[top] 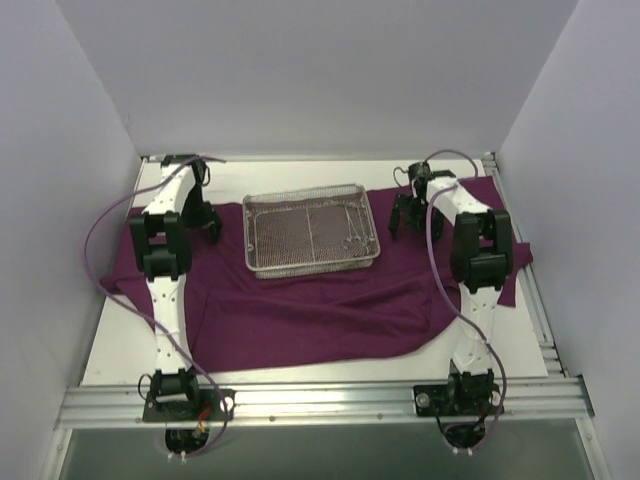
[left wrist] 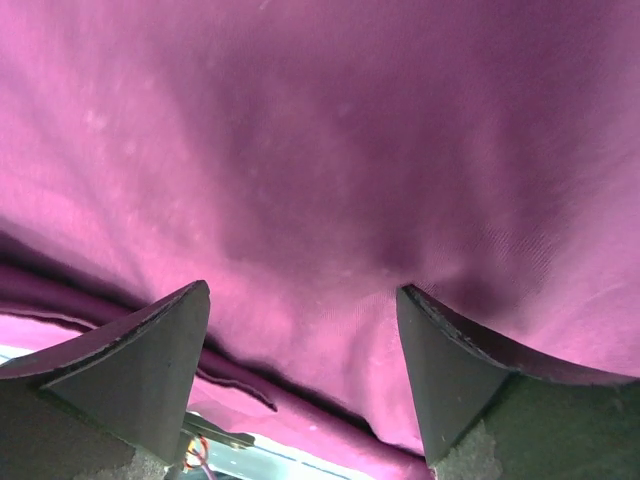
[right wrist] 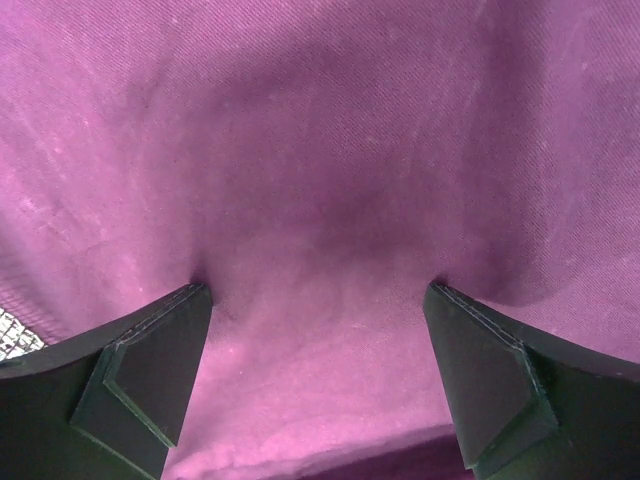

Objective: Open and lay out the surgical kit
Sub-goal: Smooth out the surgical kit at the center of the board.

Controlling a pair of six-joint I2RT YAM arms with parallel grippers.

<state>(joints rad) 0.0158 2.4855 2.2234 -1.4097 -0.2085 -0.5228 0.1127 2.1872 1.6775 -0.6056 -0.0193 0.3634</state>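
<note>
The dark purple cloth wrap [top: 300, 310] lies spread over the table, its front edge rumpled. On it, toward the back, stands the silver wire-mesh tray [top: 312, 231], with thin metal instruments [top: 352, 240] faintly visible at its right end. My left gripper [top: 206, 226] is down on the cloth left of the tray. In the left wrist view it [left wrist: 303, 292] is open, its fingertips [left wrist: 190, 305] touching the cloth [left wrist: 320, 150], which has a folded edge below them. My right gripper [top: 404, 215] is right of the tray, and it [right wrist: 318, 290] is open with its tips denting flat cloth [right wrist: 320, 130].
White walls close in the table on the left, back and right. A metal rail [top: 320, 400] runs along the near edge, carrying both arm bases. Bare white tabletop [top: 120, 350] shows at the front left. A corner of the mesh tray [right wrist: 8, 332] shows at the right wrist view's left edge.
</note>
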